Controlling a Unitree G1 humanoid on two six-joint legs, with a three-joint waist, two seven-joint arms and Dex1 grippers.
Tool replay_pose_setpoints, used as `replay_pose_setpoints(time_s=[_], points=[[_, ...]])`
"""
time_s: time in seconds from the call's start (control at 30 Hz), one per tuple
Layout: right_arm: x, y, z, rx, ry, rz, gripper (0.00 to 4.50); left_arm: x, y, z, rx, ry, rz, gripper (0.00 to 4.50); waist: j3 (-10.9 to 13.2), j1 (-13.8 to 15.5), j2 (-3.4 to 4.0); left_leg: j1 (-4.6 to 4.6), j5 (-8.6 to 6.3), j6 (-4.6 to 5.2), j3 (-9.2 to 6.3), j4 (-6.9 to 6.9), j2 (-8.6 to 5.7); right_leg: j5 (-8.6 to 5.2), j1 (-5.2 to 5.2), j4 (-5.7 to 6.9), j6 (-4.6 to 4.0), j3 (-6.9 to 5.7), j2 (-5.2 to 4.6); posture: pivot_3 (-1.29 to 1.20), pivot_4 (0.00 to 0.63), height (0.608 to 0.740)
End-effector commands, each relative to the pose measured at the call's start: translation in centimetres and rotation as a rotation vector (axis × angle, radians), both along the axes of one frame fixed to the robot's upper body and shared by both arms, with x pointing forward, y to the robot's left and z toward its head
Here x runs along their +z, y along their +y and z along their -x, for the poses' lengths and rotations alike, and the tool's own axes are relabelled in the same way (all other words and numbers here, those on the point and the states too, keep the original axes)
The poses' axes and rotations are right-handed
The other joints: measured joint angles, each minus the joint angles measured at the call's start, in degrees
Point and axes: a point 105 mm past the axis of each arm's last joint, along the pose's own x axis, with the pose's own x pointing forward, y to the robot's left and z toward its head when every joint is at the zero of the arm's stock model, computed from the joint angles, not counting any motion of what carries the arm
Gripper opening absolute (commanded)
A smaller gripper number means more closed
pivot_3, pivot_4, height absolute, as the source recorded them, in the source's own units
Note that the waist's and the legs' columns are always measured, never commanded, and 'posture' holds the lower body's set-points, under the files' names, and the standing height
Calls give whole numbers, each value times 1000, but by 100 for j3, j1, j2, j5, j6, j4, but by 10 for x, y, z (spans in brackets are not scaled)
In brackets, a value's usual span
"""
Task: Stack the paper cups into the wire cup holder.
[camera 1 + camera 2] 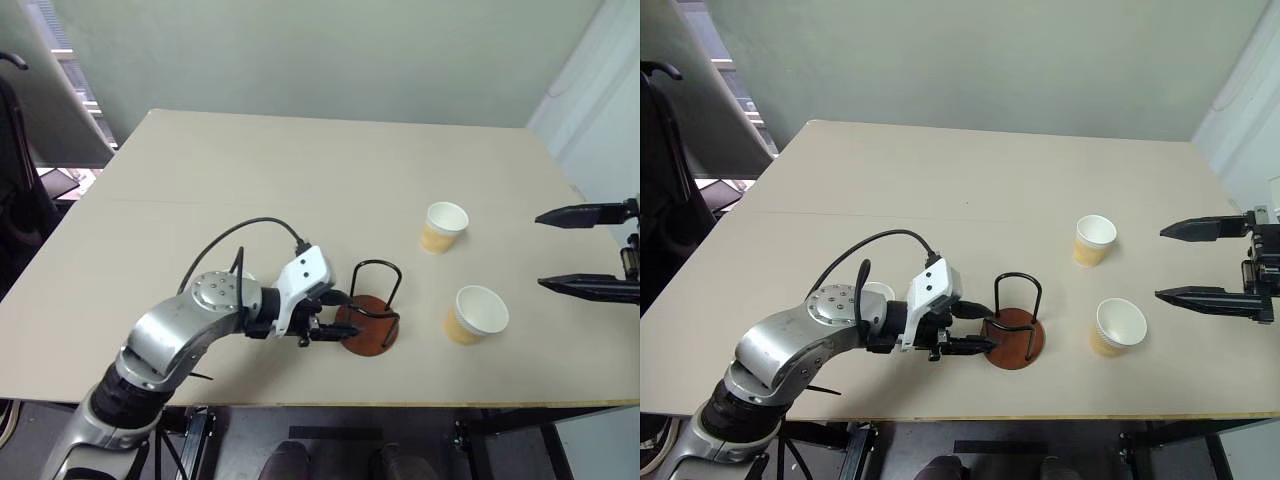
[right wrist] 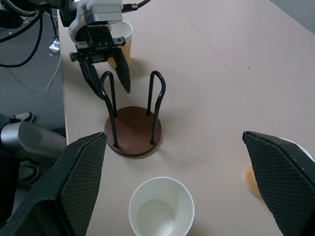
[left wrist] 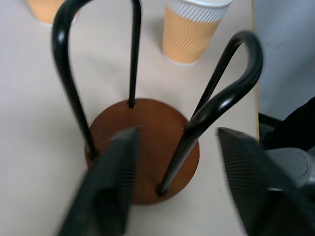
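Head cam: wire cup holder upright nr front edge of table, empty. Left gripper at its rim, fingers apart, one wire loop betw them, gripping nothing. Two paper cups upright to holder's right; third cup behind left arm. Right gripper wide open, empty, at table's right edge. Left wrist: loop betw spread fingers, no squeeze. Right wrist: holder betw nearest cup and left gripper.

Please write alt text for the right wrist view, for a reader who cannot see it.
An empty wire cup holder stands on a tan table, the open left gripper at one wire loop. One paper cup stands nearer, between the open right gripper's fingers.
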Motion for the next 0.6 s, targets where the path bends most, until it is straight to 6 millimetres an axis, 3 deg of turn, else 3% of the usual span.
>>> replay_pose_setpoints(time_s=[0.03, 0.2, 0.33, 0.6], points=[[2, 2, 3, 17, -8, 14, 4500, 17, 3, -3, -16, -70, 49, 4076, 0, 0, 0, 0, 0, 0, 0, 0, 0, 0, 0, 0, 0, 0, 0, 0, 150, 740], [-20, 4, 4, 41, 45, 105, 4500, 54, 20, 0, -68, -148, 130, 4076, 1, -3, -1, -1, -1, -1, 0, -3, 3, -2, -3, 1, -4, 0, 3, 0, 150, 740], [-48, 4, 5, 68, 89, 242, 4500, 72, 44, 15, -134, -144, 103, 4076, 1, -14, 0, 0, -3, -1, -1, -10, 4, -5, -7, 2, -9, 0, 5, 0, 150, 740], [-81, 18, 8, 157, 140, 354, 4500, 95, 94, 41, -130, -170, 72, 4076, 2, -56, 1, -3, -13, -1, -3, -22, 9, -16, -20, 2, -29, -1, 5, 0, 150, 740]])
